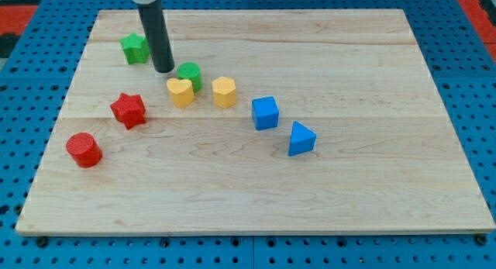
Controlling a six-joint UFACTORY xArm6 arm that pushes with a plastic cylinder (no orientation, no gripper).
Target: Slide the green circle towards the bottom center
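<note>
My tip [163, 70] is standing on the wooden board [372, 184] in the view's upper left part. It is sitting just to the left of the green circle [190, 75], very close to it, but I cannot tell if it is touching. The arm is ending in a plain rod [155, 36], so there are no fingers to spread or press together, and it is pinching nothing.

The green circle is lying left of the board's centre, toward the view's top. The yellow heart [180, 91] is lying just below it, touching or almost touching. The yellow hexagon [224, 91] is sitting near the circle, to its lower right, with a small gap. The green star [135, 48] is lying to the left of the rod, near the top edge.

The red star [129, 110] is resting lower on the left, and the red cylinder [84, 150] is standing further down, near the left edge. The blue cube [265, 113] and the blue triangle [301, 139] are lying near the middle, the triangle to the lower right of the cube. In total 8 blocks are lying on the board.
</note>
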